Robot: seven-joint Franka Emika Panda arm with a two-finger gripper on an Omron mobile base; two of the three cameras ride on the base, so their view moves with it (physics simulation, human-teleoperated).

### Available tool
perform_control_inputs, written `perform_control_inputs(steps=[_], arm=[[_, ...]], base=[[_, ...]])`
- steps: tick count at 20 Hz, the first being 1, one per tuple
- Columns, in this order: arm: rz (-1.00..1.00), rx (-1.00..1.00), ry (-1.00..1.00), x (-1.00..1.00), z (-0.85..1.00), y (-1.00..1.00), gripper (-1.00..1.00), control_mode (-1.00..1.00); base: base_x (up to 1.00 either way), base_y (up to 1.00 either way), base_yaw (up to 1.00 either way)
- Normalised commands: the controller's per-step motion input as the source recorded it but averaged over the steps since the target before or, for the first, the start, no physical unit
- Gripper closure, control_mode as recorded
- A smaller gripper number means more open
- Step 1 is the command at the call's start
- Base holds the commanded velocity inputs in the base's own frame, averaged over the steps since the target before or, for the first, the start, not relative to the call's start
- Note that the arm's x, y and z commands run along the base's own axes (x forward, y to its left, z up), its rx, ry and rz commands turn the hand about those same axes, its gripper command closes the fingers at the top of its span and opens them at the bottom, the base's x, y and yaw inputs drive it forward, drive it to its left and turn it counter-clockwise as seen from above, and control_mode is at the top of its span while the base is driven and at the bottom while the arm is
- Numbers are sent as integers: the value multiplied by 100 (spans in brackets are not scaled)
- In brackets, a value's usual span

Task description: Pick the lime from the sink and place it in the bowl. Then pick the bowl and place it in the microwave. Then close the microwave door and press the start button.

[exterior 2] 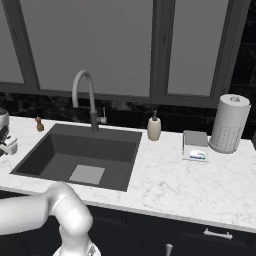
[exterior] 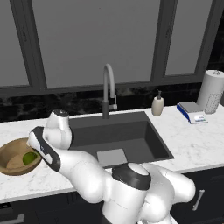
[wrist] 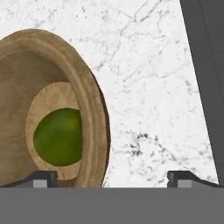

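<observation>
— How is the claw [wrist: 112,177] seen?
— It is seen spread wide, with nothing held between its tips. One tip is set over the inside of the bowl [wrist: 94,127], the other over bare marble.

— And the lime?
— The lime [wrist: 59,136] is found lying inside the bowl, on its flat bottom. In the left base view the lime [exterior: 29,157] is seen in the bowl [exterior: 11,159] on the worktop [exterior: 192,144], just left of the sink [exterior: 144,135], with the white arm bent over beside it.

— What is noted of the sink itself?
— A light grey mat [exterior: 112,157] is seen at its bottom, and a tall curved faucet [exterior: 108,89] is mounted at its back edge.

— What is placed farther off?
— A soap dispenser [exterior 2: 154,128] is stood behind the sink's right corner. Further right, a small scale [exterior 2: 195,145] is laid flat, and a paper towel roll [exterior 2: 230,122] is stood upright just beside it. Dark-framed windows [exterior 2: 100,45] are seen behind everything.
</observation>
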Motion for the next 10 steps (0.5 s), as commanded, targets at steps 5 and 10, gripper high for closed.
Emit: perform_control_inputs(steps=[5,10], arm=[[0,0,4,57,0,34,-100,-100],[0,0,3,27,-3,31,-100,-100]], base=[[0,0,0],[0,0,0]])
